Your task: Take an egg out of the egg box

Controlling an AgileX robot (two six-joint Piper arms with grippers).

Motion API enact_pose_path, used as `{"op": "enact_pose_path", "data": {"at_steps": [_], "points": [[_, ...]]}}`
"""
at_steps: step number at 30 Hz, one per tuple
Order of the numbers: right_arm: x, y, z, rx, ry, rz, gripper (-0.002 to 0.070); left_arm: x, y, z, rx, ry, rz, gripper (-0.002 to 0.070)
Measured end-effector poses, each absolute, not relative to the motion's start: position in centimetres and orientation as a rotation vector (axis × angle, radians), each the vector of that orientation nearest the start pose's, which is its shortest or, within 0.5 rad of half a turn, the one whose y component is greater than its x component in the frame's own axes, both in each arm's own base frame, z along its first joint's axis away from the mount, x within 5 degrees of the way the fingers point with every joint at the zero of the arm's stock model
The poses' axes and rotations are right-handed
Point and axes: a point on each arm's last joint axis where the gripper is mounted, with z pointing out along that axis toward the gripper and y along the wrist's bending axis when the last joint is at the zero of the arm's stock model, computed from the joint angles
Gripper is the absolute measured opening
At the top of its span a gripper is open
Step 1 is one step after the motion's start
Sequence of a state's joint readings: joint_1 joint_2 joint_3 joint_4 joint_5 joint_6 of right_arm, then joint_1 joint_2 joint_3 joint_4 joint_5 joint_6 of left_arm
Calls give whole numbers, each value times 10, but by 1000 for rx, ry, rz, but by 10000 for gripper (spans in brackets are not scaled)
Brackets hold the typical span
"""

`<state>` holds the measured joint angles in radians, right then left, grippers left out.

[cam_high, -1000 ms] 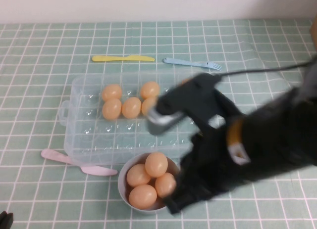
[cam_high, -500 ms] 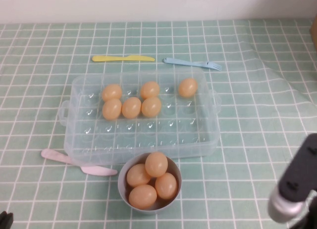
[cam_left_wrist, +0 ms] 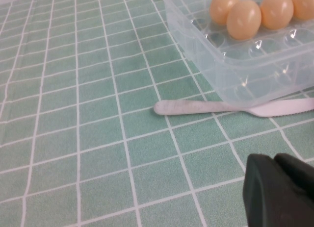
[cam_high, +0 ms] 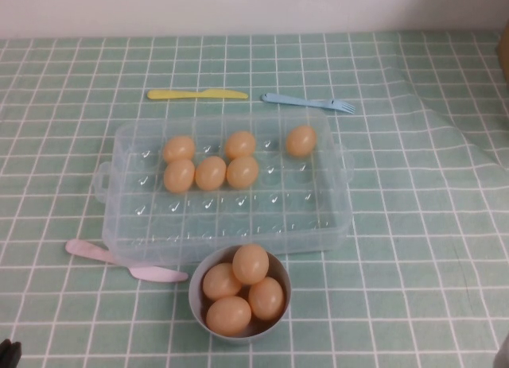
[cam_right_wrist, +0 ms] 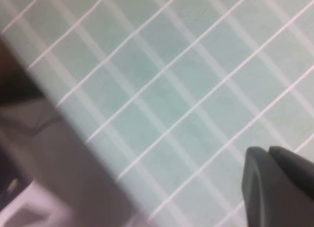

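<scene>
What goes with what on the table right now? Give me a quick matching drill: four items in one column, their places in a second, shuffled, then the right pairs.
Items:
1. yellow knife
2. blue fork
3. pink knife
4. grey-blue bowl

Places:
A. against the near left corner of the egg box
B. beyond the box, toward the left
C. just in front of the box, holding four eggs
D. beyond the box, toward the right

Pairs: 1-B, 2-D, 3-A, 4-C.

The left gripper sits low near the table's left front; the right gripper hangs over bare cloth.
</scene>
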<state>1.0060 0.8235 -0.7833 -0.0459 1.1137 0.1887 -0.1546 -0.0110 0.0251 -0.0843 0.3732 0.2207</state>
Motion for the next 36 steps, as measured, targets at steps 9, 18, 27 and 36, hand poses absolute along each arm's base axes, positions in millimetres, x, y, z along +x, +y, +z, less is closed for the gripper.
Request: {"op": "enact_pose_path", "data": {"at_steps": [9,18,27,36], "points": [[83,43,245,-468,2159,284,-16,52,-11,172,297,1846,-37,-4],[63,8,211,-96,1848,124,-17,52,-11,172,298,1846,-36,-4],[57,3,190,38,1663,126,-17,52,-11,172,298,1846,-36,-4],[56,3,189,61,1679,139,-17,52,-11,172,298,1846,-36,-4]]}}
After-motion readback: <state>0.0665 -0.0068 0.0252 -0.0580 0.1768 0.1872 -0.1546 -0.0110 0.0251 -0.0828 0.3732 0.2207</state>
